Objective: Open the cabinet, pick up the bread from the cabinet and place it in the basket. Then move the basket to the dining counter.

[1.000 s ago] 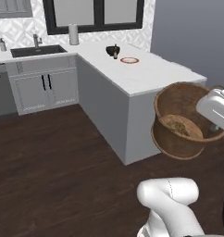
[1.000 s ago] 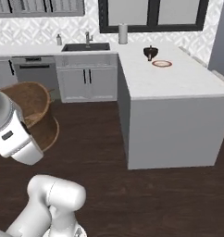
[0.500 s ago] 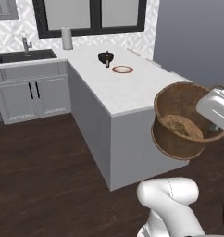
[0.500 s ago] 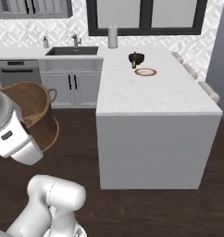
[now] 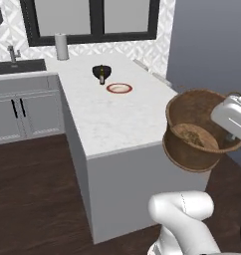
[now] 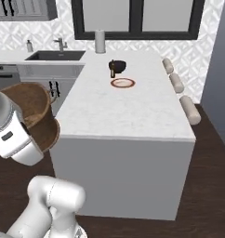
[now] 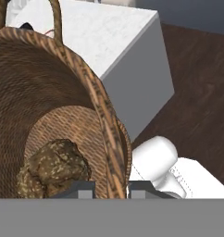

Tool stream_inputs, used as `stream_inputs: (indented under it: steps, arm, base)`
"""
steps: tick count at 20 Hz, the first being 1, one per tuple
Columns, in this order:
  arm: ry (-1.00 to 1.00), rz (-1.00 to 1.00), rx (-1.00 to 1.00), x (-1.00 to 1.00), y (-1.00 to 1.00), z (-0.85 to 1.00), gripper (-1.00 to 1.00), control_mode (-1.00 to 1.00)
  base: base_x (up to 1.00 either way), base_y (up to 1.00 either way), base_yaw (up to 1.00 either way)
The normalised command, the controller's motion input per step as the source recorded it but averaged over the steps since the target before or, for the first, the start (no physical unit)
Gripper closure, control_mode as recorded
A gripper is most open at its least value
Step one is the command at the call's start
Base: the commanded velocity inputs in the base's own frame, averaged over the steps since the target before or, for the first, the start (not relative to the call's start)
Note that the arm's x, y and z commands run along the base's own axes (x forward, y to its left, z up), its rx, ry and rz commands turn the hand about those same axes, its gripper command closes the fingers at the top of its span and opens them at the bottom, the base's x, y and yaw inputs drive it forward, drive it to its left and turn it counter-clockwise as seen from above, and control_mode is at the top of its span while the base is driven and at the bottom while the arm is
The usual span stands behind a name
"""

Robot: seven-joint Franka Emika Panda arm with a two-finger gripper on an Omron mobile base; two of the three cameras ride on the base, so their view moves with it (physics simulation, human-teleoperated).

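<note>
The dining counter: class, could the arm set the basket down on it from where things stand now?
Probably yes. The gripper pinches the basket by its rim, level with the dining counter, whose near end looks bare; the plate and dark bowl sit farther back.

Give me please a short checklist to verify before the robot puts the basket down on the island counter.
1. Bread inside the basket: ok, it lies on the bottom.
2. Pincer closed on the basket wall: ok, one finger on each side.
3. Basket upright: ok, a little tilted.
4. Free place on the island counter: ok, the near part is bare; plate and dark bowl stand far back.
5. Basket above the counter: not ok, it hangs beside it.
</note>
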Motion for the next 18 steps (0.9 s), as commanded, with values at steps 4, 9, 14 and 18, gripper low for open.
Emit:
stream_inputs:
  steps: [4,9,14,18]
  arm:
    - [0.0,0.0,0.0,0.0,0.0,0.0,1.0,1.0]
    - [0.0,0.0,0.0,0.0,0.0,0.0,1.0,1.0]
    - [0.0,0.0,0.0,0.0,0.0,0.0,1.0,1.0]
    - [0.0,0.0,0.0,0.0,0.0,0.0,1.0,1.0]
  base:
    - [1.0,-0.7,0.28]
    - [0.79,-0.19,0.36]
    - [0.64,-0.1,0.1]
    - [0.48,0.0,0.01]
